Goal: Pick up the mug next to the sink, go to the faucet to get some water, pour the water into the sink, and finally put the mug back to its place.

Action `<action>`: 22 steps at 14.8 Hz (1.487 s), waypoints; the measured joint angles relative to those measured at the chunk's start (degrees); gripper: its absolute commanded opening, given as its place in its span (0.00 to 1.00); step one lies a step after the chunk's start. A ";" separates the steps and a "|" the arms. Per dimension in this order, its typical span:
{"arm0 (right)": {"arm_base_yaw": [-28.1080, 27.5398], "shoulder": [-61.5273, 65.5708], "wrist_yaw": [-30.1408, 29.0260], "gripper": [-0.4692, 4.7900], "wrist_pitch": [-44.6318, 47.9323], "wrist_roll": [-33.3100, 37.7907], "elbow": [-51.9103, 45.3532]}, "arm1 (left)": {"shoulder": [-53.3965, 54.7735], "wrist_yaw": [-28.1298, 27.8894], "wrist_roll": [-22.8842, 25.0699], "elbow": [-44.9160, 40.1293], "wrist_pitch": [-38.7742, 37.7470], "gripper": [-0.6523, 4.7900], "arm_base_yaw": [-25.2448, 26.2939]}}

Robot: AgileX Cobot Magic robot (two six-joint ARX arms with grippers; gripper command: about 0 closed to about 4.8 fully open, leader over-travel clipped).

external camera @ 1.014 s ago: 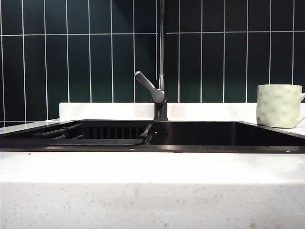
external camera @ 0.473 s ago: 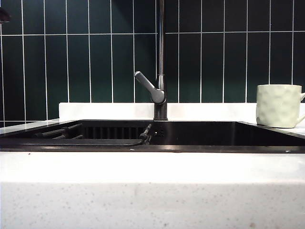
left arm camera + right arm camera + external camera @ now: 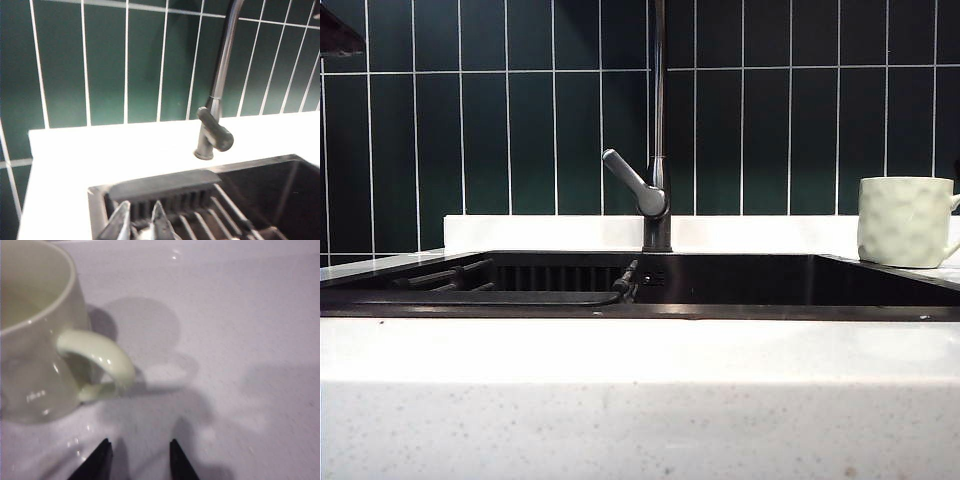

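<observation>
On the white countertop (image 3: 640, 350) to the right of the black sink (image 3: 740, 285), a short, wide cream mug (image 3: 905, 222) stands upright, apart from the tall dark faucet (image 3: 658, 150) at the middle of the back wall of green tiles (image 3: 510, 130). Neither arm shows clearly from the outside camera, so the wrist cameras tell more. The right gripper (image 3: 140, 456) hovers low over the counter just beside the mug (image 3: 35, 340), its two dark fingertips (image 3: 100, 455) spread apart and holding nothing. The mug's handle (image 3: 100, 362) sticks out sideways toward this gripper, looping from rim to base, so its long axis runs up and down. The handle lies slightly ahead and to one side of the open fingers, not yet between them. The left gripper (image 3: 140, 222) hangs over the far left end of the sink, above a dark ribbed rack (image 3: 175, 200), its fingers only narrowly parted and empty. The right arm is plainly nearer, so it seems best placed to take the mug.
</observation>
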 measured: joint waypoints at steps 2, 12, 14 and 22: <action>0.02 3.67 -0.26 0.40 5.55 0.00 0.00 | 0.52 0.00 1.36 0.00 0.90 0.23 0.00; 0.00 14.25 -1.25 0.44 20.98 0.00 0.15 | 2.51 -0.22 2.78 0.02 2.23 0.23 0.00; 0.00 15.69 -1.27 0.44 24.13 0.00 0.17 | 2.51 -0.24 2.78 0.02 2.23 0.23 0.00; -1.09 17.18 -1.27 0.44 29.97 0.00 0.22 | 2.54 -0.22 2.75 0.02 2.23 0.23 0.00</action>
